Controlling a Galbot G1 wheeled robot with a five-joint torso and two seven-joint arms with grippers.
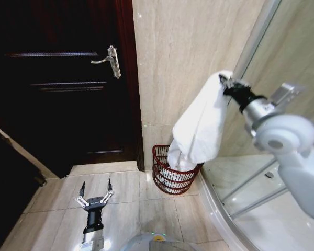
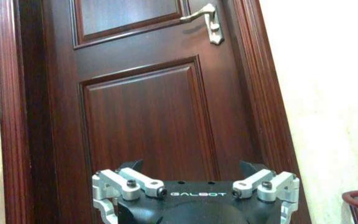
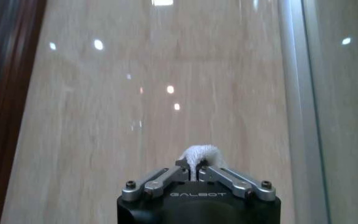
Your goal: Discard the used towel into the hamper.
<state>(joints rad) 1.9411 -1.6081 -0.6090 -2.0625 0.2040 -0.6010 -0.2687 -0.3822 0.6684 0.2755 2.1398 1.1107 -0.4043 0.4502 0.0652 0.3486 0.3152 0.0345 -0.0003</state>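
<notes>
Pinching the white towel (image 1: 199, 128) by its top corner, my right gripper (image 1: 223, 83) is holding it high on the right; its lower end is dipping into the hamper (image 1: 170, 175) below. My left gripper (image 1: 96, 194) is hanging spread apart, low on the near left.

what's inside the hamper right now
The towel's lower end hangs into the hamper, while the right gripper holds its top corner above. The towel covers the hamper's inside, so anything below is hidden. The left gripper idles open near the floor.
</notes>
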